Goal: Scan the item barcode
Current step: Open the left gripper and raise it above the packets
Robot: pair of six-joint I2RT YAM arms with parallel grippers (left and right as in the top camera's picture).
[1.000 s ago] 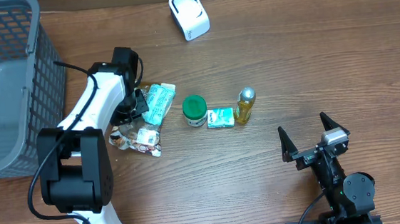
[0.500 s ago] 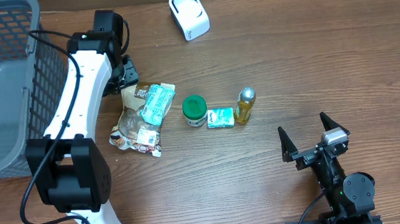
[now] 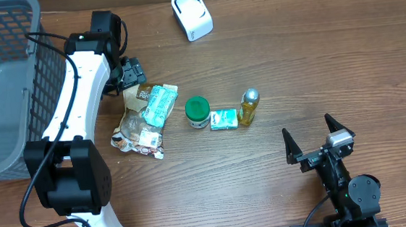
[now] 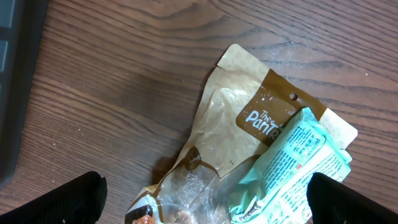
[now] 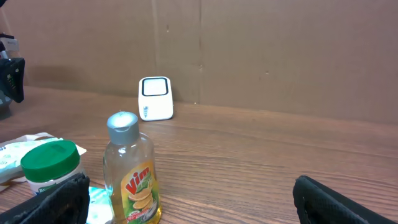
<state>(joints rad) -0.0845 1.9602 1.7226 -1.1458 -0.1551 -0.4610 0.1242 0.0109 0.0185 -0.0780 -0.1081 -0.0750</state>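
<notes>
Snack pouch (image 4: 230, 143) lying flat on table (image 3: 293, 63), teal packet (image 4: 292, 168) overlapping it. I'm seeing left gripper (image 3: 129, 73) hovering above, jaws wide, empty; right gripper (image 3: 320, 142) idling open. I'm fearing grab pinching both bags, barcode facing away from scanner (image 3: 191, 14).

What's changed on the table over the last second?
The left hand drew away from the brown pouch toward the far side and opened, apparently letting it go. The pouch, teal packet, jar, bottle, scanner and the open right hand stayed put.
</notes>
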